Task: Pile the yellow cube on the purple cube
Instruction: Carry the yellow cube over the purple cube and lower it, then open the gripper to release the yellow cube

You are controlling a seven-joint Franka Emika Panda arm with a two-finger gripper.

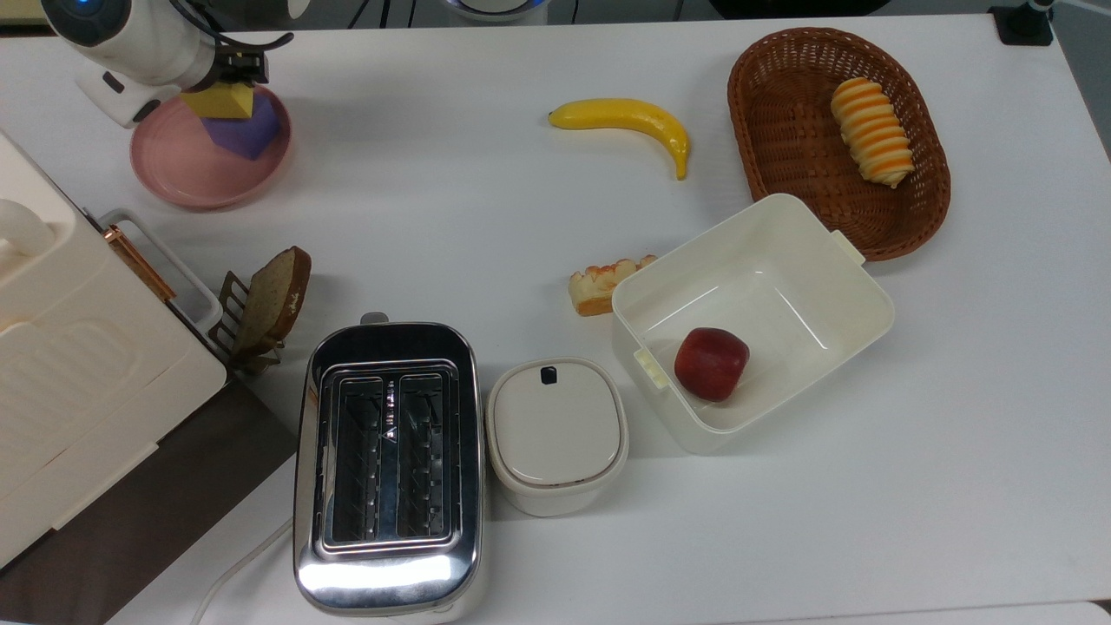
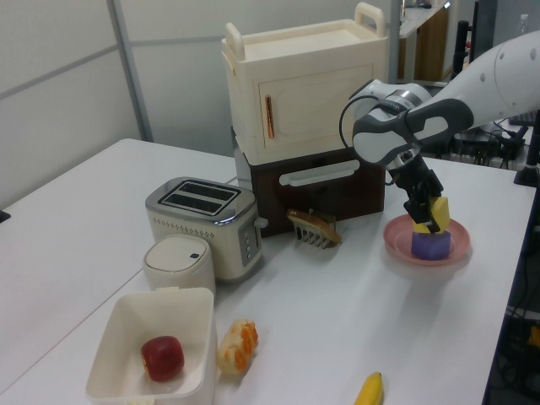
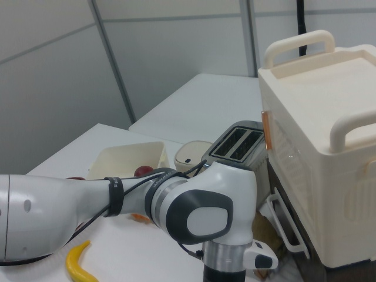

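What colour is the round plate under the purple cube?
Pink: the round pink plate holds the matte purple cube, clearest in the top view.

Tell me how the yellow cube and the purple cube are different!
The yellow cube is yellow and gripped by the gripper; the purple cube is violet and nobody holds it. The yellow cube is tilted and up high, while the purple cube sits flat on the pink plate underneath. Both are plain blocks of about the same size.
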